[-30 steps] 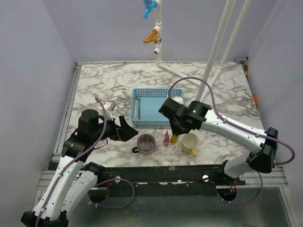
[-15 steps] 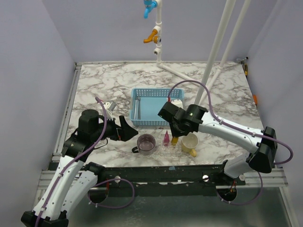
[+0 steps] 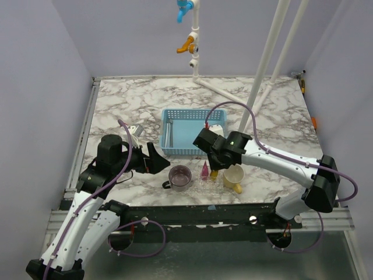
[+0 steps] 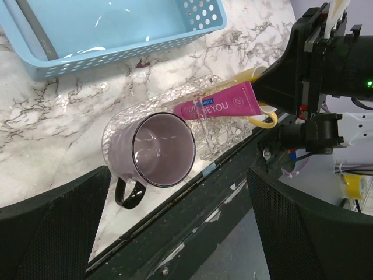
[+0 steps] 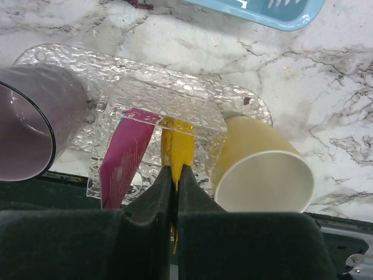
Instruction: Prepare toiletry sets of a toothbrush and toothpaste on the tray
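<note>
The clear tray (image 5: 70,64) lies near the table's front edge, between a purple mug (image 5: 26,125) and a yellow mug (image 5: 262,169). The magenta toothpaste (image 5: 125,154) rests on it, tip under a raised clear ridge. My right gripper (image 5: 175,175) is shut on the tail of the yellow toothpaste (image 5: 176,143), whose tip also sits under that ridge. From above, the right gripper (image 3: 214,167) is over the tray (image 3: 201,185). My left gripper (image 3: 158,158) is open and empty, left of the purple mug (image 3: 179,177). No toothbrush is clearly seen.
A light-blue mesh basket (image 3: 187,150) stands behind the tray, with a grey stick-like item (image 3: 167,133) lying in it. White pipes (image 3: 265,58) rise at the back right. The table's front edge (image 4: 175,192) is just beside the mugs.
My right arm has shifted slightly left with the yellow tube still in its jaws. The left arm has not moved.
</note>
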